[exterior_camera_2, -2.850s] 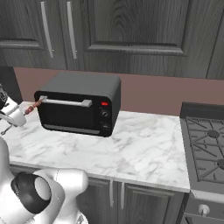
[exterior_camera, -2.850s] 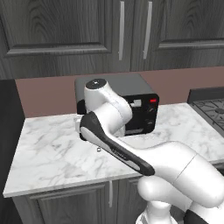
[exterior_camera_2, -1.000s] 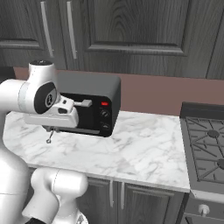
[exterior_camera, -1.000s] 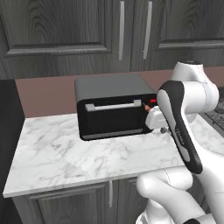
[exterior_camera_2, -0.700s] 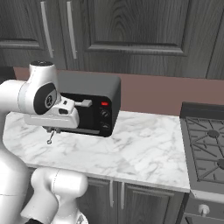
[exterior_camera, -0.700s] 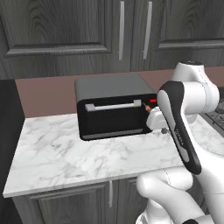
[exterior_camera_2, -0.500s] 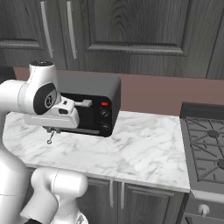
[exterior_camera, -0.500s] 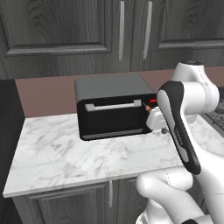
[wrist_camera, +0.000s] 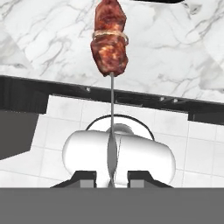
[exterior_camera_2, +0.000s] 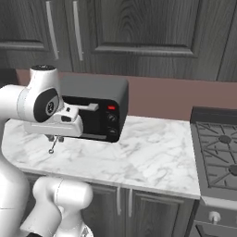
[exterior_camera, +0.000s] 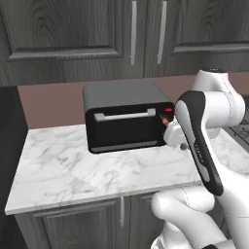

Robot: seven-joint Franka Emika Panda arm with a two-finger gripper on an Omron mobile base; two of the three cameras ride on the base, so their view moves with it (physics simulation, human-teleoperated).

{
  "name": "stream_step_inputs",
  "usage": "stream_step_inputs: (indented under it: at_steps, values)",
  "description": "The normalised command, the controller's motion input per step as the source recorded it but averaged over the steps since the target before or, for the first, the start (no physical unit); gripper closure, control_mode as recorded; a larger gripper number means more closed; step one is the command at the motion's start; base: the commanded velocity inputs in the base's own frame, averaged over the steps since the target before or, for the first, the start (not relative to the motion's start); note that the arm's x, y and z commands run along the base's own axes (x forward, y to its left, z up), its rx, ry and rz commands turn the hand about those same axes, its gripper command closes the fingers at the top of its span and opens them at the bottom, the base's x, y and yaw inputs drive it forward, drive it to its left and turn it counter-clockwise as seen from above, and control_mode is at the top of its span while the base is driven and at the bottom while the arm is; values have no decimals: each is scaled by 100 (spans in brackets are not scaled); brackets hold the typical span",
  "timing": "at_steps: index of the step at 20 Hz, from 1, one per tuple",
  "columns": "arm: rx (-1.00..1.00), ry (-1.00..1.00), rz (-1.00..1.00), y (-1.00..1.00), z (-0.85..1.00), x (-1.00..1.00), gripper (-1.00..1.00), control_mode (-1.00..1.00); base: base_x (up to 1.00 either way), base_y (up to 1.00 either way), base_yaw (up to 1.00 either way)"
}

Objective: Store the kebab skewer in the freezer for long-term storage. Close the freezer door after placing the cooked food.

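Only the base has moved in the last second; nearly three seconds back the arm stood at the toaster oven's other side. The kebab skewer (wrist_camera: 110,41) is a thin metal stick with glistening red-brown meat chunks bunched at its far end, its bare shaft running back between the gripper's (wrist_camera: 111,174) fingertips, which are pinched on it. From the right base camera the stick's tip (exterior_camera_2: 52,149) hangs down over the white marble counter (exterior_camera_2: 152,157). The black toaster oven (exterior_camera: 125,121) stands just behind the hand, dark wood cupboards (exterior_camera: 97,39) above, a stove (exterior_camera_2: 217,155) further right.
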Motion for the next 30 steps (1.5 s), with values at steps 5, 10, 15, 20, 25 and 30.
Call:
stream_step_inputs:
  at_steps: [5, 10, 15, 20, 25, 30]
  values:
    - [0, 0, 0, 0, 0, 0, 100, 100, -57, 1, 0]
    - [0, 0, 0, 0, 0, 0, 100, 100, -60, 25, 1]
    - [0, 0, 0, 0, 0, 0, 100, 100, -80, 23, 7]
    - [0, 0, 0, 0, 0, 0, 100, 100, -85, 20, 11]
    - [0, 0, 0, 0, 0, 0, 100, 100, -68, 33, 19]
    - [0, 0, 0, 0, 0, 0, 100, 100, -48, 43, 21]
